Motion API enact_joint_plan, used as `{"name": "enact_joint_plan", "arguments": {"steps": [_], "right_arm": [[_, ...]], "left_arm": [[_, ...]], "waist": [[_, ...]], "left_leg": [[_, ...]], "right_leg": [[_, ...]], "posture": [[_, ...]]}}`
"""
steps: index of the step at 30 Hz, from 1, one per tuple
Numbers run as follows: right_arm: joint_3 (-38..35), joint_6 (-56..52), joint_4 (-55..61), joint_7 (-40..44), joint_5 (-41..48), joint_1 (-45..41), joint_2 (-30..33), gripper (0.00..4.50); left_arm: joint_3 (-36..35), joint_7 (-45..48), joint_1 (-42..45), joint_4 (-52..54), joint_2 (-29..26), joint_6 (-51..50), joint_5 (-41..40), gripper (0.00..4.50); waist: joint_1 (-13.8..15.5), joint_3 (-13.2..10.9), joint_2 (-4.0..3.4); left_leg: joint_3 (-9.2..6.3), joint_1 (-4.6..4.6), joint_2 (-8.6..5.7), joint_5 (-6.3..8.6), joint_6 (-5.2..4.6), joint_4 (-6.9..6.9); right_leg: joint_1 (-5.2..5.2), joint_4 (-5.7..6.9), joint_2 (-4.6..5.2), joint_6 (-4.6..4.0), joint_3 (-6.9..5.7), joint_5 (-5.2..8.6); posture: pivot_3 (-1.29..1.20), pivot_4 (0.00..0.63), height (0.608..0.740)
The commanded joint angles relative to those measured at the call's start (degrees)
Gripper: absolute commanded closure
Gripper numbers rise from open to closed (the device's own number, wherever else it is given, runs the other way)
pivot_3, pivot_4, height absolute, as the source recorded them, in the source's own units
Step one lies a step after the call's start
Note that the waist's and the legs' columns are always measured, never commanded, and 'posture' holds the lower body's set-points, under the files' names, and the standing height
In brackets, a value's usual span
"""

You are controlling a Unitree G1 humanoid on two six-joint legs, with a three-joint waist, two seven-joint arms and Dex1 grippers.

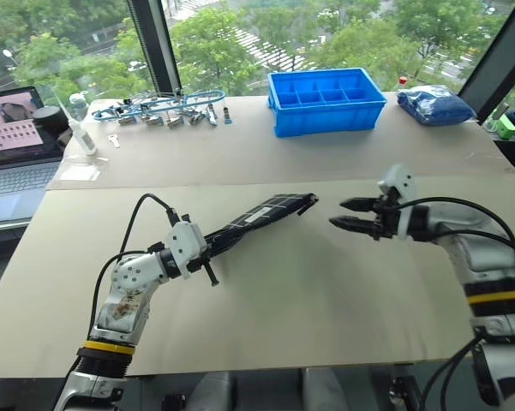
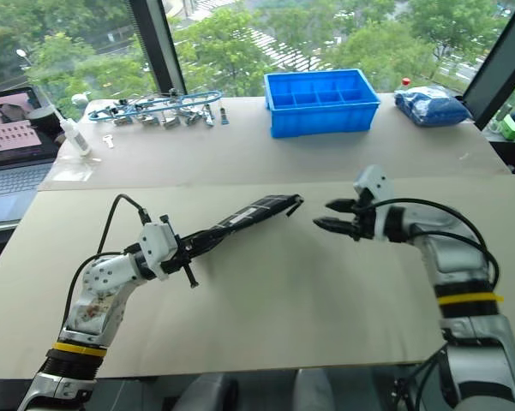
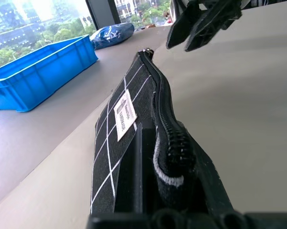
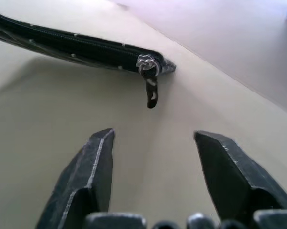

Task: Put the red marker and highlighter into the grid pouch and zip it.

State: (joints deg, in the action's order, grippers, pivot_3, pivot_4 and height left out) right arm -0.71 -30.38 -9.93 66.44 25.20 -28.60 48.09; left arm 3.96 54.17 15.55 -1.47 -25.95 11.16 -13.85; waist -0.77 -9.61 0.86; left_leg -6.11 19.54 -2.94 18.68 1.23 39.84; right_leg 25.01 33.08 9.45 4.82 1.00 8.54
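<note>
Zip looks done: in the right wrist view the slider sits at the end of the grid pouch with the black pull strap hanging free, and the teeth look shut along the whole visible run. Red marker and highlighter can't be seen anywhere; presumably inside, but that can't be confirmed.

Left gripper is clamped on one end of the pouch, holding it off the table at a slant; the pouch runs from centre-left of the head view up toward the centre. In the left wrist view the fabric is pinched between the fingers, white label facing the blue bin side.

Right gripper sits right of centre with its fingers spread, holding nothing, just beside the pouch's zipper end but apart from it.

Step in hand, as I read it: release after zipping. Next move likely needs the left arm to lower the pouch flat and let go; the right only needs to stay clear.

Room: bare tabletop below and in front of both arms, plenty of space to set down. Blue compartment bin, the pile of cables and clips and blue bag sit well apart along the top of the frame. Laptop at upper left is off the work surface. Near table edge runs along the bottom of the frame, so set down centrally, not toward it.
</note>
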Motion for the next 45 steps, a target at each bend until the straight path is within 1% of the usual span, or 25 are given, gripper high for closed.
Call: {"name": "enact_joint_plan", "arguments": {"steps": [1, 5, 8, 11, 15, 19, 23, 25, 26, 27, 28, 29, 30, 31, 33, 35, 36, 39, 41, 43, 45], "right_arm": [[-9.6, -2.0, 3.3, 2.5, 5.1, 2.6, 4.9, 1.19], [-18.0, -5.2, 8.2, 3.2, 10.7, 7.7, 7.1, 1.19], [-20.9, -6.5, 13.5, 1.9, 12.2, 13.1, 7.3, 1.19], [-21.0, -7.0, 17.0, -0.9, 11.9, 16.2, 6.2, 1.19], [-20.6, -8.3, 21.4, -4.2, 12.7, 18.7, 4.2, 1.19], [-21.1, -9.7, 23.1, -5.9, 14.2, 19.5, 3.1, 1.19], [-19.5, -10.0, 23.0, -6.8, 14.1, 18.6, 2.7, 1.19], [-18.5, -10.0, 22.5, -7.1, 13.9, 17.7, 2.6, 1.1], [-18.0, -9.8, 22.3, -7.1, 13.6, 17.5, 2.7, 1.1], [-17.5, -9.6, 22.1, -7.1, 13.3, 17.4, 2.7, 1.1], [-17.3, -9.5, 22.0, -7.1, 13.1, 17.4, 2.7, 1.1], [-17.0, -9.4, 21.9, -7.0, 12.8, 17.5, 2.8, 1.1], [-16.9, -9.3, 21.9, -7.0, 12.7, 17.6, 2.9, 1.1], [-16.8, -9.2, 21.7, -6.9, 12.6, 17.7, 3.0, 1.1], [-16.8, -9.1, 21.3, -6.8, 12.4, 17.7, 3.1, 1.1], [-17.0, -8.8, 20.7, -6.8, 12.2, 17.7, 3.3, 1.1], [-17.4, -8.6, 20.0, -6.7, 12.0, 17.6, 3.5, 1.1], [-17.7, -7.1, 17.2, -6.8, 10.5, 17.0, 4.2, 1.1], [-17.4, -5.6, 14.3, -6.9, 9.1, 16.3, 4.5, 1.1], [-17.2, -4.4, 11.1, -6.7, 8.0, 15.3, 4.6, 1.1], [-16.9, -3.3, 8.7, -6.5, 7.0, 14.5, 4.6, 1.1]], "left_arm": [[0.6, 4.2, 3.6, -2.1, -0.9, 3.1, -1.1, 4.5], [2.2, 9.2, 6.9, -5.3, -1.1, 5.1, -1.4, 4.5], [4.3, 15.5, 9.7, -8.4, -1.4, 7.6, -1.8, 4.5], [6.0, 20.5, 11.7, -10.8, -1.1, 9.9, -2.3, 4.5], [7.0, 23.4, 13.8, -16.1, -0.1, 14.0, -1.5, 4.5], [7.3, 25.1, 15.3, -19.9, 1.6, 17.8, -1.6, 4.5], [8.1, 26.9, 17.5, -24.8, 2.6, 22.3, -0.2, 4.5], [8.1, 27.0, 18.6, -27.5, 3.1, 23.2, 0.2, 3.75], [8.0, 26.8, 19.0, -28.7, 3.2, 24.3, 0.6, 3.58], [7.8, 27.2, 19.2, -29.6, 3.0, 23.7, 0.4, 3.14], [7.7, 27.6, 19.3, -30.2, 2.9, 23.3, 0.1, 2.89], [7.0, 26.5, 19.3, -30.8, 2.8, 23.6, 0.3, 2.45], [6.6, 25.7, 19.3, -31.1, 2.7, 23.8, 0.5, 2.18], [6.0, 24.0, 19.1, -31.1, 2.5, 23.6, 0.9, 1.69], [5.4, 21.7, 18.2, -30.1, 1.8, 22.5, 1.6, 0.9], [5.3, 20.7, 16.4, -27.1, 0.3, 18.9, 1.5, 0.17], [4.2, 19.6, 12.9, -21.4, -1.7, 11.2, -1.3, 0.01], [1.2, 15.3, 3.4, -7.1, -7.4, -10.7, -8.5, 0.01], [-1.8, 11.5, -2.1, -0.7, -10.9, -24.1, -13.8, 0.01], [-6.2, 6.9, -6.6, 4.2, -12.5, -34.1, -19.2, 0.01], [-10.2, 2.3, -8.9, 7.4, -12.5, -40.3, -23.0, 0.01]], "waist": [[0.1, 0.0, 0.0], [0.0, 0.0, 0.0], [-0.1, 0.0, 0.0], [-0.1, 0.0, 0.0], [0.0, 0.0, 0.01], [0.1, 0.0, 0.01], [0.1, 0.0, 0.02], [0.1, 0.0, 0.02], [0.1, 0.0, 0.02], [0.1, 0.0, 0.02], [0.0, 0.0, 0.02], [0.0, 0.0, 0.02], [-0.1, 0.0, 0.02], [0.0, 0.0, 0.02], [0.0, 0.0, 0.02], [0.0, 0.0, 0.02], [-0.3, 0.0, 0.01], [-0.8, 0.0, -0.01], [-1.1, 0.0, 0.0], [-1.2, 0.0, 0.0], [-0.9, 0.0, -0.01]], "left_leg": [[0.0, 0.01, 0.0, 0.01, -0.01, 0.0], [0.0, -0.02, 0.02, 0.04, -0.07, 0.0], [0.01, -0.04, 0.03, 0.04, -0.07, 0.0], [0.03, -0.05, 0.01, 0.05, -0.09, 0.04], [0.03, -0.06, 0.01, 0.05, -0.09, 0.06], [0.03, -0.07, 0.0, 0.05, -0.09, 0.09], [0.02, -0.07, 0.0, 0.05, -0.1, 0.11], [0.02, -0.13, 0.0, 0.05, -0.1, 0.12], [0.02, -0.15, 0.0, 0.06, -0.11, 0.12], [0.02, -0.17, 0.0, 0.06, -0.12, 0.11], [0.02, -0.18, 0.0, 0.07, -0.13, 0.11], [0.02, -0.19, 0.01, 0.07, -0.14, 0.1], [0.01, -0.2, 0.01, 0.08, -0.14, 0.09], [0.01, -0.2, 0.01, 0.08, -0.14, 0.1], [0.01, -0.19, 0.0, 0.07, -0.14, 0.11], [0.01, -0.2, 0.0, 0.07, -0.14, 0.11], [0.01, -0.21, 0.0, 0.07, -0.14, 0.1], [0.01, -0.26, 0.03, 0.1, -0.19, 0.04], [0.0, -0.22, 0.04, 0.15, -0.26, 0.02], [0.0, -0.23, 0.03, 0.16, -0.29, 0.03], [0.0, -0.23, 0.04, 0.16, -0.29, 0.04]], "right_leg": [[0.0, 0.01, 0.0, 0.0, 0.0, 0.0], [-0.02, 0.02, -0.02, 0.01, -0.01, 0.0], [-0.05, 0.03, -0.02, 0.01, -0.01, 0.0], [-0.08, 0.03, 0.0, 0.02, 0.0, -0.01], [-0.09, 0.04, 0.0, 0.02, 0.0, -0.01], [-0.14, 0.03, 0.01, 0.03, 0.0, -0.02], [-0.17, 0.02, 0.01, 0.05, -0.01, -0.03], [-0.24, 0.01, 0.01, 0.05, -0.01, -0.03], [-0.26, 0.01, 0.01, 0.05, -0.01, -0.03], [-0.28, 0.01, 0.01, 0.06, -0.01, -0.03], [-0.29, 0.01, 0.01, 0.06, -0.01, -0.03], [-0.29, 0.01, 0.0, 0.06, -0.01, -0.03], [-0.29, 0.01, 0.0, 0.06, -0.01, -0.03], [-0.29, 0.01, 0.0, 0.06, -0.01, -0.03], [-0.29, 0.01, 0.01, 0.06, -0.01, -0.03], [-0.29, 0.01, 0.01, 0.07, -0.01, -0.03], [-0.29, 0.01, 0.0, 0.07, -0.01, -0.03], [-0.26, 0.03, -0.01, 0.1, 0.01, 0.0], [-0.17, 0.06, -0.01, 0.12, 0.01, 0.01], [-0.16, 0.09, -0.01, 0.13, 0.01, 0.02], [-0.18, 0.1, 0.0, 0.14, 0.01, 0.03]], "posture": [[0.0, 0.15, 0.74], [0.0, 0.15, 0.74], [0.0, 0.15, 0.74], [0.0, 0.15, 0.74], [0.0, 0.15, 0.74], [0.0, 0.15, 0.74], [0.0, 0.15, 0.74], [0.0, 0.15, 0.74], [0.0, 0.15, 0.74], [0.0, 0.15, 0.74], [0.0, 0.15, 0.74], [0.0, 0.15, 0.74], [0.0, 0.15, 0.74], [0.0, 0.15, 0.74], [0.0, 0.15, 0.74], [0.0, 0.15, 0.74], [0.0, 0.15, 0.74], [0.0, 0.15, 0.74], [0.0, 0.15, 0.74], [0.0, 0.15, 0.74], [0.0, 0.15, 0.74]]}}
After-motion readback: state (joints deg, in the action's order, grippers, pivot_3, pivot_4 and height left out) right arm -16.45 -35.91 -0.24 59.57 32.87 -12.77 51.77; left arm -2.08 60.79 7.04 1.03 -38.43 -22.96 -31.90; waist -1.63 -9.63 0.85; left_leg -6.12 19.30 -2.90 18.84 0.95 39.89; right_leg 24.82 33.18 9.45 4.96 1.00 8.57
